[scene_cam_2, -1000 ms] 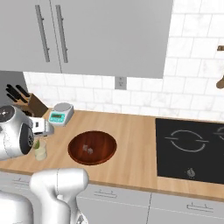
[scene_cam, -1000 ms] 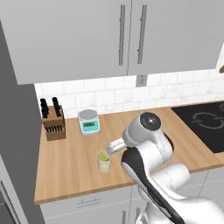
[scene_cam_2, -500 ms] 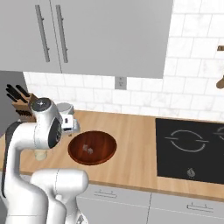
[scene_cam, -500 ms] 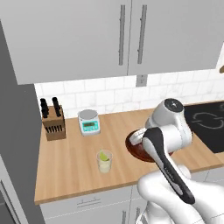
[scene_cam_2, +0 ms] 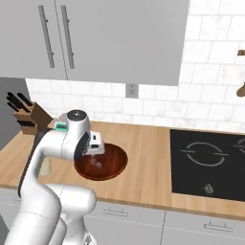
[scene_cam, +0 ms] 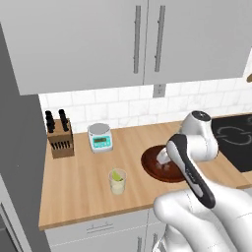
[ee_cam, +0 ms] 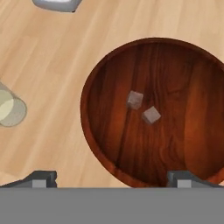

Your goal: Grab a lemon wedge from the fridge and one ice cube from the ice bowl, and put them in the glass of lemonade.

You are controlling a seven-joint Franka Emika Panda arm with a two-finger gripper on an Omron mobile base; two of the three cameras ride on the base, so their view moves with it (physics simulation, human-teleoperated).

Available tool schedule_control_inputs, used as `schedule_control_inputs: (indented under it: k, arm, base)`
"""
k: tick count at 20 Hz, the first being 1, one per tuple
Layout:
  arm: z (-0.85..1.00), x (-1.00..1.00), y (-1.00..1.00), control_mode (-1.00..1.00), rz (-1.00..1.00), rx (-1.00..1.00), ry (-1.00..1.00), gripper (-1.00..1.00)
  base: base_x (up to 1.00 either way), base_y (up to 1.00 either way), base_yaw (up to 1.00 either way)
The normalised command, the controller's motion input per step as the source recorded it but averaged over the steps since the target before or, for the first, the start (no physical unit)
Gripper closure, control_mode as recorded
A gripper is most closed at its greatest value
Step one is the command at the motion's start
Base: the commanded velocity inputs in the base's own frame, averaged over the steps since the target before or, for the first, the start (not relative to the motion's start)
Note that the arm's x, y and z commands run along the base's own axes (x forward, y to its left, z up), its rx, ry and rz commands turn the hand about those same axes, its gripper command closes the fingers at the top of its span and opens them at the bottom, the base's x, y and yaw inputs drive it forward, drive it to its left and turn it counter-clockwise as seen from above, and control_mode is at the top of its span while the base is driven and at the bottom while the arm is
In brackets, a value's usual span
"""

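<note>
Ice cubes (ee_cam: 134, 99) lay touching in the ice bowl (ee_cam: 192, 70) (two, corner to corner); the wide-open gripper (ee_cam: 111, 177) risked pinching both.

A: The wide round wooden bowl (ee_cam: 175, 113) is dark reddish-brown, streaked with darker grain. The two small cubes (ee_cam: 143, 107) inside are pale grey.

B: And the small clear tumbler (scene_cam: 117, 182)?

A: Pale yellow liquid, with a yellow-green wedge (scene_cam: 117, 175) on top. The plank countertop (scene_cam: 83, 172) is light honey wood.

B: The small kitchen scale (scene_cam: 100, 137)?

A: White, with a teal display. The flat cooktop (scene_cam_2: 208, 160) is black with thin grey ring marks.
</note>
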Motion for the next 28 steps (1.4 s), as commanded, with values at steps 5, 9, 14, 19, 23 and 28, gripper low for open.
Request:
schedule_control_inputs:
  k: [5,9,14,19,23,28]
  arm:
    - [-0.08,0.42,0.0,-1.0,-0.03,-0.02,0.2,-1.0]
    - [-0.48,0.25,0.0,-1.0,-0.04,-0.06,0.13,-1.0]
    - [-0.49,0.14,-0.06,-1.0,0.0,0.0,0.0,-1.0]
    - [-0.21,0.12,-0.07,-1.0,-0.01,0.0,0.0,-1.0]
    - [-0.14,0.04,-0.03,-1.0,0.0,0.0,-0.01,-1.0]
    - [-0.05,0.0,0.0,-1.0,0.0,0.0,0.0,-1.0]
  base:
    - [0.0,0.0,0.0]
    - [0.0,0.0,0.0]
    - [0.0,0.0,0.0]
    - [0.0,0.0,0.0]
    - [0.0,0.0,0.0]
    - [0.0,0.0,0.0]
